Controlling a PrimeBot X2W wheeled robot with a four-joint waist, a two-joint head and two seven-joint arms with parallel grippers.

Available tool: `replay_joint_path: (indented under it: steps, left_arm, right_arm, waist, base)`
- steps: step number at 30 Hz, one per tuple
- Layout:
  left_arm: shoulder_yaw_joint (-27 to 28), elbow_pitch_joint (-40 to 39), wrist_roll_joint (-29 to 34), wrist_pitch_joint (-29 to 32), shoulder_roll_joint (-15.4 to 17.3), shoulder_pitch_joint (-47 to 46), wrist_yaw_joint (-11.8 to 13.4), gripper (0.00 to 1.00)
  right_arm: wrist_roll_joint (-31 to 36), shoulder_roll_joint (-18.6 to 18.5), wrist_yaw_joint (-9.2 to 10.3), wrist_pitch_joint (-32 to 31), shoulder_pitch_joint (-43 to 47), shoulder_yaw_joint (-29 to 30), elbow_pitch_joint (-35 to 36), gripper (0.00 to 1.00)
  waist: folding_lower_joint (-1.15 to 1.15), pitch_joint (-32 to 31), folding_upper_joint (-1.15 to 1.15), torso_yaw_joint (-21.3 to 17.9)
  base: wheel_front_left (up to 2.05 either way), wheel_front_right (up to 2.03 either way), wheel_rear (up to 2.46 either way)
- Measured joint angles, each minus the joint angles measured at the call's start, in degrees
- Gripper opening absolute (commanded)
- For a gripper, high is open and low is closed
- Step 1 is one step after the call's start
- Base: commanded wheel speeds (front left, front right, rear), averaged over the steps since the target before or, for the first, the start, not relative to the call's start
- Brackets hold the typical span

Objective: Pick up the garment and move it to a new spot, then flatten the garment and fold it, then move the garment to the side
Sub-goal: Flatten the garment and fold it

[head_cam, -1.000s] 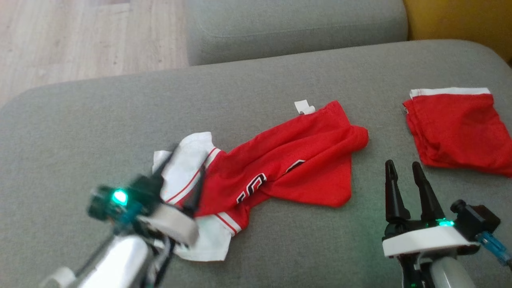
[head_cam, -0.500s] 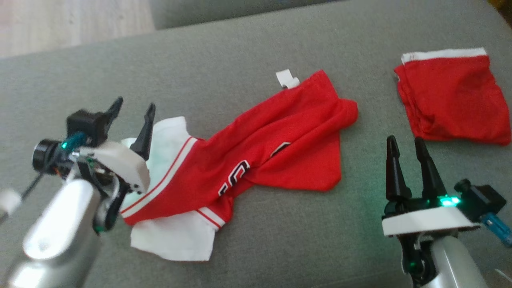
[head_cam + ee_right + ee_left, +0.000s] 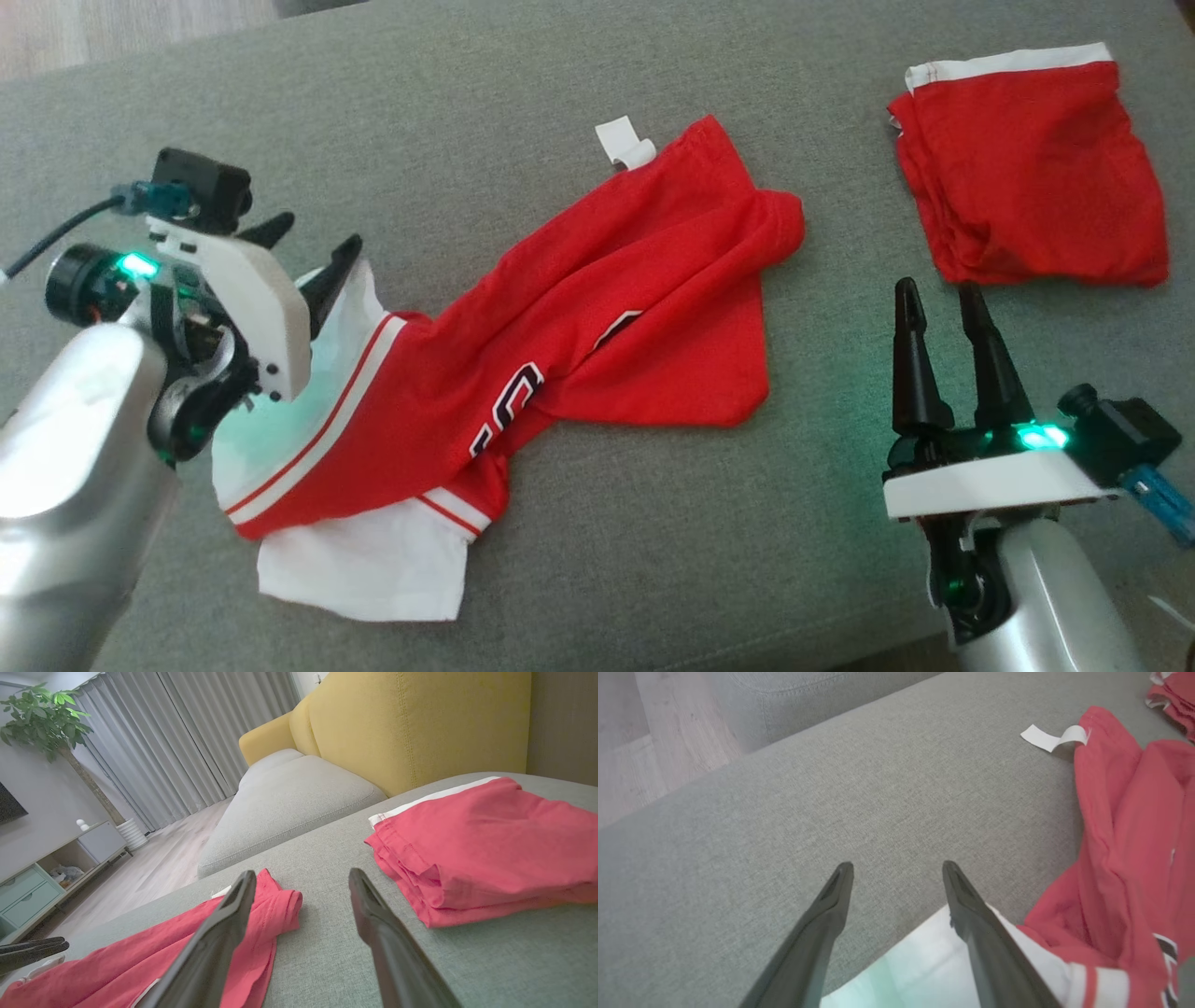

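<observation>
Plainly best to reach for the garment (image 3: 579,336), sprawled on the sofa seat (image 3: 448,84) along 8-to-2 o'clock, with the left gripper (image 3: 317,233), wide open and empty at its white 8 o'clock end, not the right gripper (image 3: 935,287), likewise open and empty, well apart at 4 o'clock.

bare cushion (image 3: 840,373) between garment (image 3: 597,308), folded cloth (image 3: 1027,177) (far right)
</observation>
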State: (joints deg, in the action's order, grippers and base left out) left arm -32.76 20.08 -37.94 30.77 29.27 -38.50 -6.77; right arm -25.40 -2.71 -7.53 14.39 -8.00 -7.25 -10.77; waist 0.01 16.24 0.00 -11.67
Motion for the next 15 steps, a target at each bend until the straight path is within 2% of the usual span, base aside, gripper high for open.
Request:
replay_joint_path:
  steps: [8,15]
  left_arm:
    - [-1.2,-3.39,-8.23,11.92,1.94,-0.02,-0.32,1.0]
    - [-1.22,-6.04,-11.58,17.13,2.77,-0.04,-0.27,1.0]
  right_arm:
    - [-0.62,0.0,0.0,0.0,-0.03,-0.25,-0.4,1.0]
    - [-1.08,0.0,0.0,0.0,-0.69,-1.29,-1.01,1.0]
  waist:
    - [-0.01,-0.41,0.0,-0.03]
    - [-0.01,-0.2,0.0,-0.84]
  base:
    - [0.0,0.0,0.0]
    - [0.0,0.0,0.0]
